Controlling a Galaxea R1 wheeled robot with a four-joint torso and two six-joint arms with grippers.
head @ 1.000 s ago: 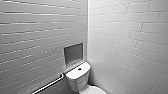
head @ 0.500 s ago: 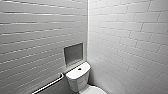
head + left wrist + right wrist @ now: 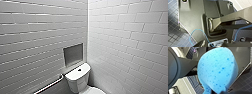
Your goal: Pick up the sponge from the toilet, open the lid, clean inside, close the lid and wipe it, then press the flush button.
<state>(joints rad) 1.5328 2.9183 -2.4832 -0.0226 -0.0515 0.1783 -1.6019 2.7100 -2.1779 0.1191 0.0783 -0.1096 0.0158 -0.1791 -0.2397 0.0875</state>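
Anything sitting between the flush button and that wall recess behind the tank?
Head view: nothing stands there. From the flush button to the recess runs bare tank top, then a strip of wall tile.

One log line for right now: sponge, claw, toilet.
sponge: pinched in right claw | toilet: tank low in head view | flush button: centre of tank top
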